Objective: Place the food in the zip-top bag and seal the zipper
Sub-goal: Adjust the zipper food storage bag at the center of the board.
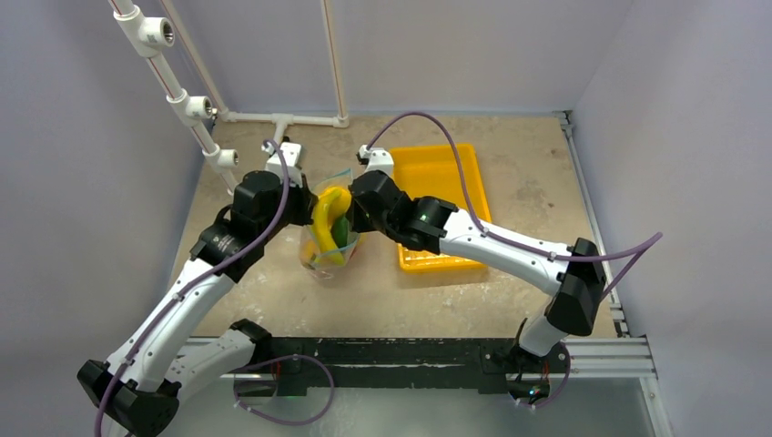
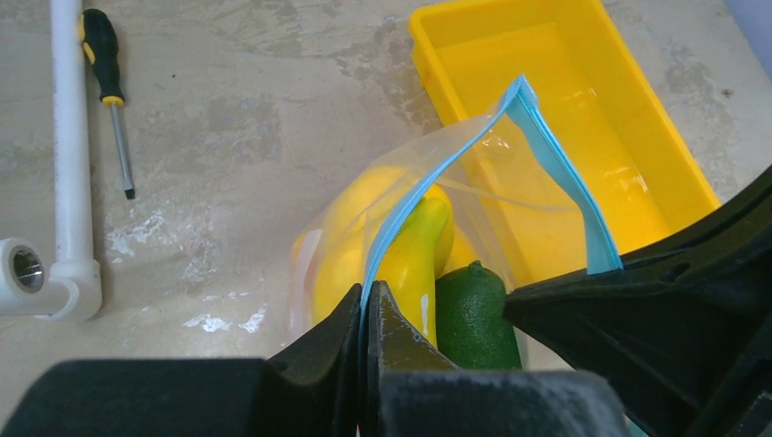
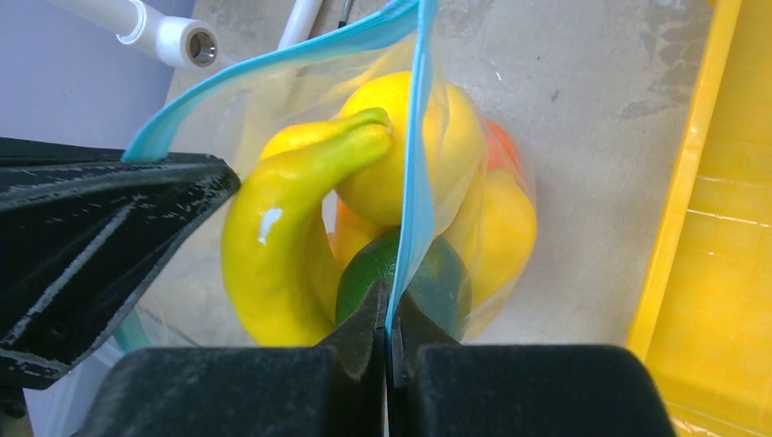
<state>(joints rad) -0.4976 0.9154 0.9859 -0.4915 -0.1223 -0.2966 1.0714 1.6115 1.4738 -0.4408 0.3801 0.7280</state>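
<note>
Beige mottled tabletop fills the floor of a pale-walled booth, with a white plastic pipe frame toward 11 o'clock in the overhead view and a black-and-yellow screwdriver lying beside it. We find the clear floppy zip-top bag at the centre, held up between both arms, with the rigid yellow tray just beside it at about 3 o'clock, bare as far as we can see.

Inside the bag sit the toy fruits: a long yellow banana, a round yellow lemon, a dark green piece and an orange piece behind them. So we judge the loading done and the sealing in hand.

Our left gripper, at the bag's 9 o'clock, has its fingers pressed together on one lip of the teal-blue zipper strip. Our right gripper, at 3 o'clock, is pinched the same way on the opposite lip. The two lips spread in a V and meet at the far corner.

To seal well, we should bring the lips face to face at the same height, starting from that joined corner. The banana's tip stands close under the mouth and could wedge between the tracks, so we would settle it lower first. Then we would press along the strip, keeping it taut and flat.
</note>
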